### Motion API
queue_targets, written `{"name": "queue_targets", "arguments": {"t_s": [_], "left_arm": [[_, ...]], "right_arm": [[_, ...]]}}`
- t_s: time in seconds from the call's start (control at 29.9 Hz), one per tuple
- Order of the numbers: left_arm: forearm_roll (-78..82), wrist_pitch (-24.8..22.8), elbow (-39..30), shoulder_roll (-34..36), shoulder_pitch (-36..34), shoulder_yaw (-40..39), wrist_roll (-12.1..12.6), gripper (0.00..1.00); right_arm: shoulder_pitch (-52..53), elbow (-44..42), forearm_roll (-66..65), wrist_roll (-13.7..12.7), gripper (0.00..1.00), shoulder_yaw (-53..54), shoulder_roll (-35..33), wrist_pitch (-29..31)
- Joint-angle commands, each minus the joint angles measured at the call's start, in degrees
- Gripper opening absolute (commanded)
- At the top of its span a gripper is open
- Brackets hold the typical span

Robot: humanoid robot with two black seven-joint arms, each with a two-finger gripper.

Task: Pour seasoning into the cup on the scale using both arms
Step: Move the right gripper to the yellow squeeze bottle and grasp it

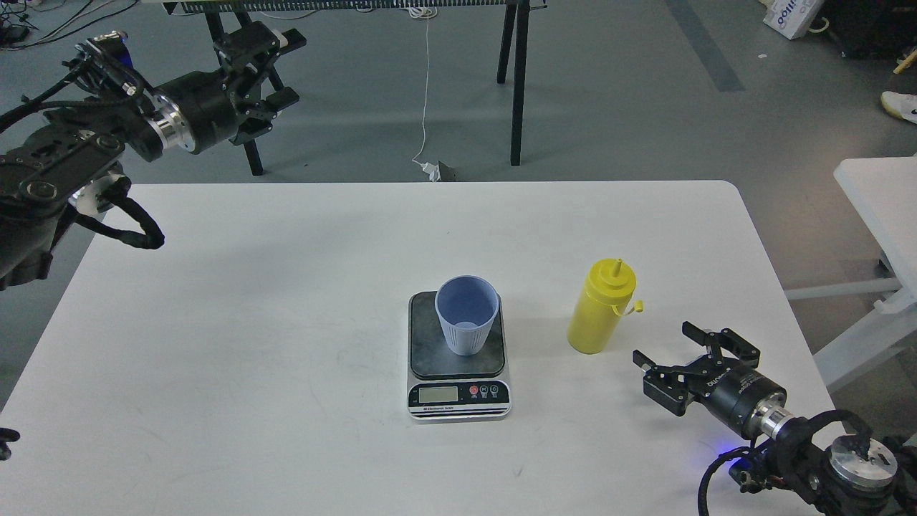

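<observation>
- Seasoning bottle (600,309) stands upright on the white bench (236,322), to the right of the scale (458,358), apart from it; nozzle up, small tethered cap hanging at its right shoulder.
- Handling, judged: squeeze plastic, likely light and soft-walled; a hard pinch could dent it or push contents out early. Best hold looks like mid-body, below the shoulder, clear of the cap tether.
- Cup (466,314) sits upright on the scale platform, looks empty; light, easy to tip if bumped.
- Right pincer (684,362) hovers low near the bottle's right, fingers spread, holding nothing.
- Left pincer (276,72) is raised far off over the bench's back-left corner, fingers spread, empty.
- Path from right pincer to bottle looks open; only the cap tether faces it.
</observation>
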Motion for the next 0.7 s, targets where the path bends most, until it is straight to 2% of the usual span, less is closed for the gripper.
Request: {"name": "queue_targets", "arguments": {"t_s": [0.0,0.67], "left_arm": [[0.00,0.00,-0.01,-0.08,-0.03,0.01,0.00,0.99],[0.00,0.00,-0.01,-0.08,1.46,0.01,0.00,0.99]], "right_arm": [[1.28,-0.56,-1.53,-0.01,0.99,-0.57,1.72,-0.06],[9.45,-7.33,-2.06,-0.01,0.99,-5.58,5.41,-0.06]]}}
